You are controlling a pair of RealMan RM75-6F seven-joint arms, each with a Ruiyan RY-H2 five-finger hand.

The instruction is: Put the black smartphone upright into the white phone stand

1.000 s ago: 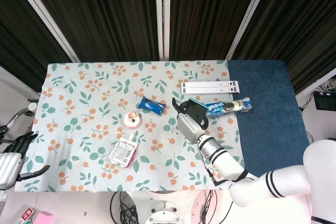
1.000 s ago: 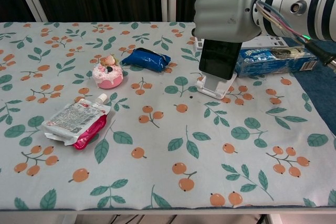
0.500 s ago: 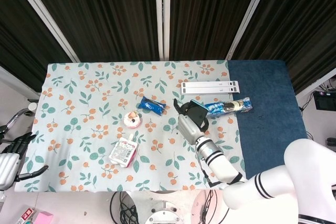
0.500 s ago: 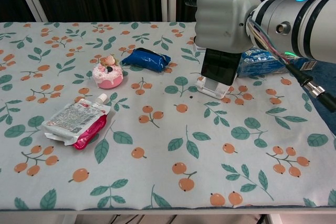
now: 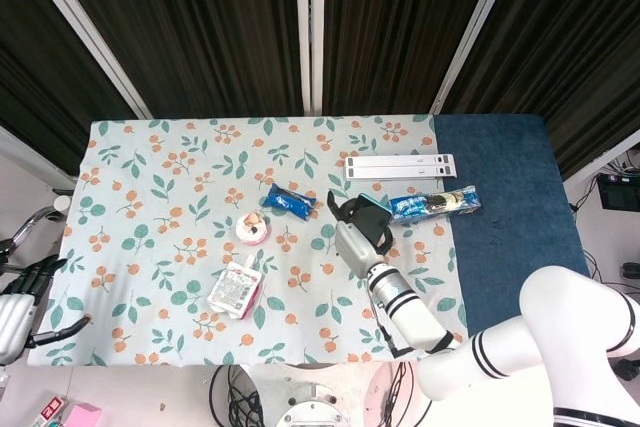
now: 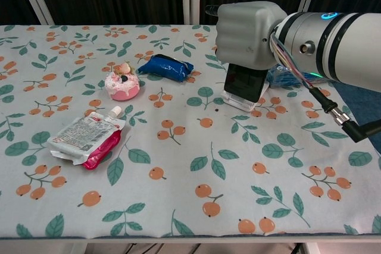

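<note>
Table (image 5: 150, 162): a cloth printed with green leaves and orange berries is covering most of the top; a dark blue surface (image 5: 510, 197) is showing along the right edge. Dark vertically ribbed curtains (image 5: 220, 27) are hanging behind the far edge, white frame bars (image 5: 308, 27) crossing them. Even overhead light is falling across the cloth.

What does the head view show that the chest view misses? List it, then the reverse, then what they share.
Head view only: the left robot hand idle off the table's left edge, and the white slatted bar at the back.
Chest view only: the white phone stand under the black smartphone, seen close.
Both: the right robot hand gripping the smartphone, the blue packet, pink cake and pouch.
</note>
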